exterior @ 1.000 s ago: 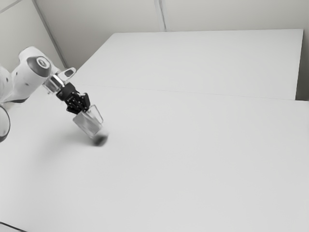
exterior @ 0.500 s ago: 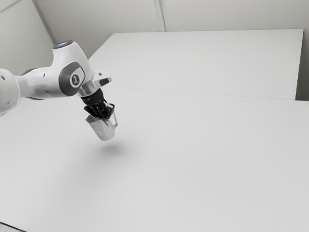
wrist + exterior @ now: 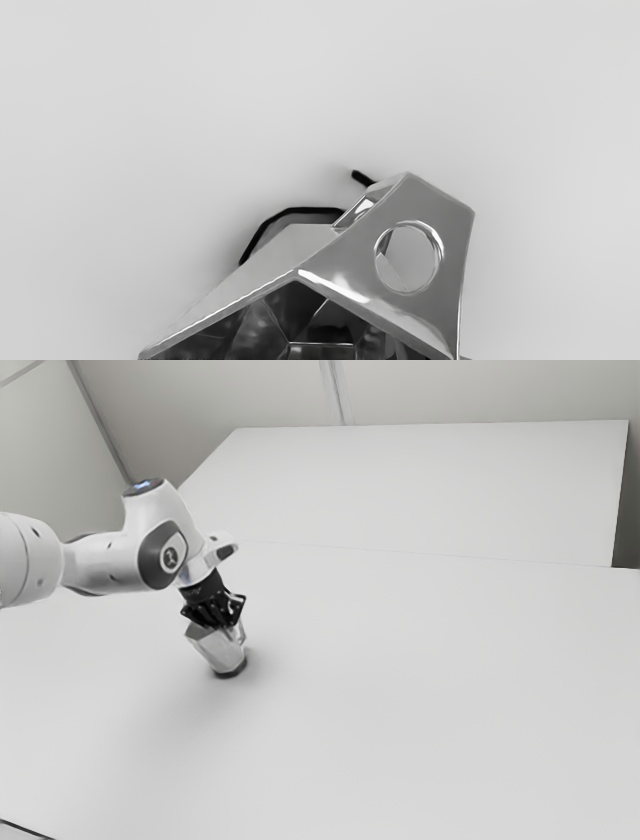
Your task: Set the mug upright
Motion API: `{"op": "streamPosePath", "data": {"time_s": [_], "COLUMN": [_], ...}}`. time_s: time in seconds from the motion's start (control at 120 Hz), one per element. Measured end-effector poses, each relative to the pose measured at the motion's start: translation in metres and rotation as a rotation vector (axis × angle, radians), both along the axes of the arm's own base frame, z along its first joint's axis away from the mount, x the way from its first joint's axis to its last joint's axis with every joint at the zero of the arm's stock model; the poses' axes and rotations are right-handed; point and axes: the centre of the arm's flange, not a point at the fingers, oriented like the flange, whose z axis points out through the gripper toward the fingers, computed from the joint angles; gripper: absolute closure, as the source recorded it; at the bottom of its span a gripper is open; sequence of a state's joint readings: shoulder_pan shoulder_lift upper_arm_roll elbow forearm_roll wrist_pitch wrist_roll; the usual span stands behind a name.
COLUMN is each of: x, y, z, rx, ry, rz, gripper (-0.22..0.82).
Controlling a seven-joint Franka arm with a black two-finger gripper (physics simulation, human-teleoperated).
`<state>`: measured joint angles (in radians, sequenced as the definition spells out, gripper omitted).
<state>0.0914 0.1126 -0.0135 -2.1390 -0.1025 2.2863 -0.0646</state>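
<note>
The hand slants steeply downward, the gripper (image 3: 222,622) clamping the tilted mug (image 3: 220,650), apparently near its rim.

The mug (image 3: 218,647) is silvery, the table (image 3: 420,690) pale grey.

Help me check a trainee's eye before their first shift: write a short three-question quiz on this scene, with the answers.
1. Fill in the blank: the gripper is at the ____ end of the mug, not at its dark base.

2. Multiple choice: from which side does the arm come in?
a) the exterior view's right
b) the exterior view's left
c) the exterior view's bottom edge

3. True or false: the mug stands fully upright.

Key:
1. open
2. b
3. False; it is tilted.
</note>
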Motion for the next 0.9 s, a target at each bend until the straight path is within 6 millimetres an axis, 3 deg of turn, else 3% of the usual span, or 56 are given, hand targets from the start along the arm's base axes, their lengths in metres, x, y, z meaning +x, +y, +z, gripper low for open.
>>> {"op": "streamPosePath", "data": {"time_s": [0.067, 0.233, 0.333, 0.558, 0.775, 0.9], "x": [0.001, 0.003, 0.004, -0.001, 0.013, 0.015], "y": [0.000, -0.006, -0.011, -0.040, -0.066, -0.076], "z": [-0.006, -0.002, 0.012, 0.074, 0.146, 0.176], "rx": [-0.001, -0.001, 0.006, 0.016, 0.148, 0.183], "ry": [0.005, -0.008, -0.032, -0.116, -0.136, -0.117], "rz": [0.016, 0.031, 0.029, -0.010, -0.127, -0.150], "gripper": [0.79, 0.41, 0.26, 0.09, 0.03, 0.02]}}
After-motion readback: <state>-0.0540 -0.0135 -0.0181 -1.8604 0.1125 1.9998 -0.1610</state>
